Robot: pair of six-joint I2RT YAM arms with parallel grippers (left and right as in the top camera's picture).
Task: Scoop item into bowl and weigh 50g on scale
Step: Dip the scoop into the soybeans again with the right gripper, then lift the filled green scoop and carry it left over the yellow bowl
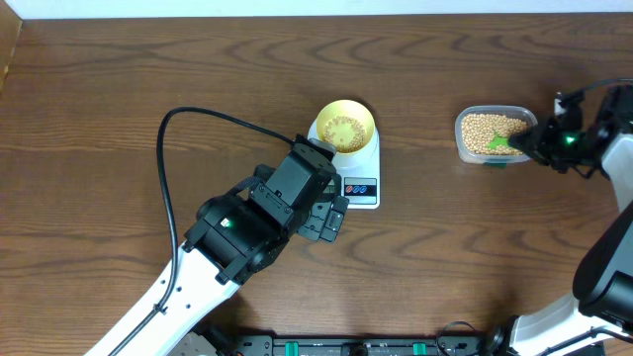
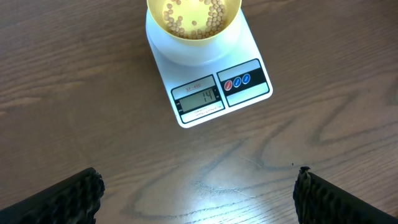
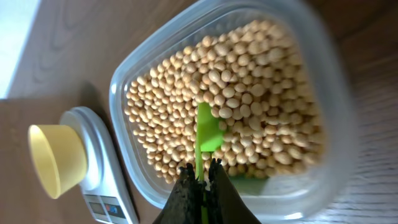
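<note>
- Beans (image 3: 249,106) fill the clear tub (image 3: 298,190); some lie in the yellow bowl (image 2: 194,18) on the scale (image 2: 211,81), top centre.
- Only the left wrist view shows its display (image 2: 200,98): 14.
- Right gripper (image 3: 200,180) pinches a green scoop (image 3: 208,130) dug into the beans.
- Left gripper (image 2: 198,176) is spread wide and empty.

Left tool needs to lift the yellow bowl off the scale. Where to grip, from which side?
Pinch the yellow bowl at its rim from above, straddling the wall. It stands upright holding beans, and its wall tapers toward the base, so a side squeeze would likely slip.
</note>
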